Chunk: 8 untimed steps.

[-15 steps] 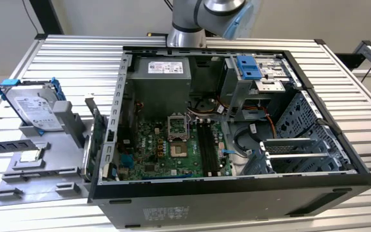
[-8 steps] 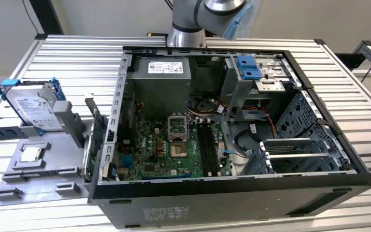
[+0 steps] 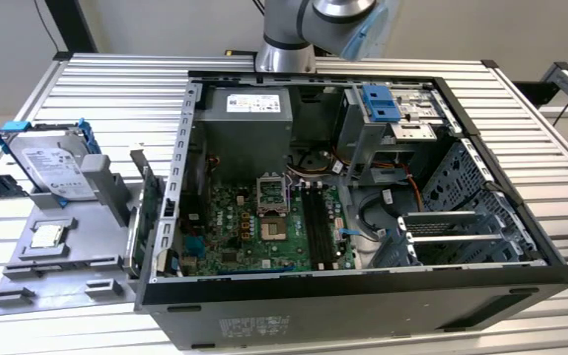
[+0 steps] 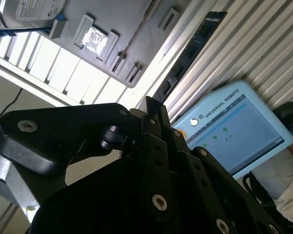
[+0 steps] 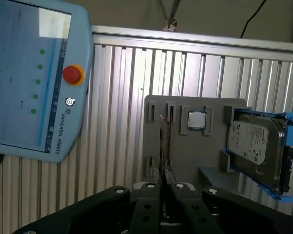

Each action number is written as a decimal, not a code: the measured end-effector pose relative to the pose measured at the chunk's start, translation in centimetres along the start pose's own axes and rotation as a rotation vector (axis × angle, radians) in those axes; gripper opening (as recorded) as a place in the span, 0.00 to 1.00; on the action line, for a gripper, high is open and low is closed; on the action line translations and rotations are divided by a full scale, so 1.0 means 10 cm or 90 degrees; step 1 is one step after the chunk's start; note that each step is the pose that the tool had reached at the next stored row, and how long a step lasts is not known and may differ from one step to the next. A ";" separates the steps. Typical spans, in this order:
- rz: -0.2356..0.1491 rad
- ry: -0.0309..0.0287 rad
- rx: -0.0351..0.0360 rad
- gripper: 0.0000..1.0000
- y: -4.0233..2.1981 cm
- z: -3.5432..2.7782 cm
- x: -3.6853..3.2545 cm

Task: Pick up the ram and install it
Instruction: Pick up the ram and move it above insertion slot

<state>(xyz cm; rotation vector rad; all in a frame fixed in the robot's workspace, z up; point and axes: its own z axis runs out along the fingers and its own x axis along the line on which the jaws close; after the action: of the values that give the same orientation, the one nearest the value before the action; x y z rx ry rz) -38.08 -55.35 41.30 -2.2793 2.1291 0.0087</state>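
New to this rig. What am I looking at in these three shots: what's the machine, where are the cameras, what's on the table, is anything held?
The machine is a single robot arm with a gripper, working over a slatted metal table.

The exterior view comes from a camera off the arm. It shows an open computer case with the motherboard exposed. A grey holder sits on the exterior view's left.

The two wrist views come from cameras riding on the arm, and the black linkage in their foreground is the gripper itself. Both look at the holder. It carries a hard drive in a blue frame, a small square processor chip and the ram, seen edge-on as a thin stick standing in its slots.

The pale blue tablet is the arm's control pendant.

The ram sits in the holder, not yet picked up.
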 end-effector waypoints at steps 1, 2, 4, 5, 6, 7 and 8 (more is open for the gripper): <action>0.000 0.0000 -0.0001 0.00 0.000 -0.001 0.000; 0.000 -0.0001 0.0000 0.00 0.000 -0.001 0.000; 0.000 -0.0002 0.0001 0.00 0.000 0.000 0.000; 0.000 -0.0001 0.0000 0.00 0.000 -0.001 0.000; 0.000 -0.0001 0.0001 0.00 0.000 -0.001 0.000; 0.000 -0.0001 0.0001 0.00 0.000 -0.001 0.000; 0.000 -0.0001 0.0001 0.00 0.000 -0.001 0.000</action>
<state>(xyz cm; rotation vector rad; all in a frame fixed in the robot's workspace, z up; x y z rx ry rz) -38.08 -55.35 41.31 -2.2791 2.1289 0.0088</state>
